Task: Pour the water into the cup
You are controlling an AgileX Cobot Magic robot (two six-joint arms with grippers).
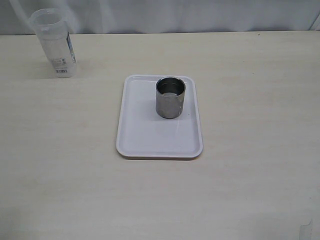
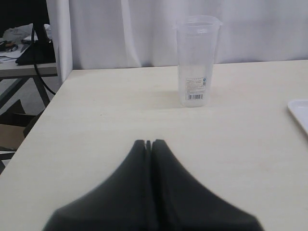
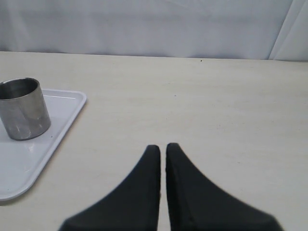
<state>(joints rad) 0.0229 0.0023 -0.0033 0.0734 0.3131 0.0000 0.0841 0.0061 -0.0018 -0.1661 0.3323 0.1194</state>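
Note:
The shiny steel cup [image 1: 170, 97] stands upright on the far half of a white tray [image 1: 145, 142] in the middle of the table; the right wrist view shows the cup [image 3: 22, 109] too. A tall translucent plastic container with a blue label [image 1: 53, 43] stands at the far left, also seen as the container [image 2: 196, 61] in the left wrist view. Water in it is too faint to make out. My left gripper [image 2: 148, 143] is shut and empty, well short of the container. My right gripper [image 3: 162, 147] is shut and empty, off to the side of the tray. Neither gripper shows in the exterior view.
The tray's edge [image 2: 299, 110] shows at the side of the left wrist view, and the tray rim [image 3: 72, 113] in the right wrist view. A white curtain [image 1: 200, 15] runs behind the table. A desk with dark gear [image 2: 26, 53] stands past the table's side edge.

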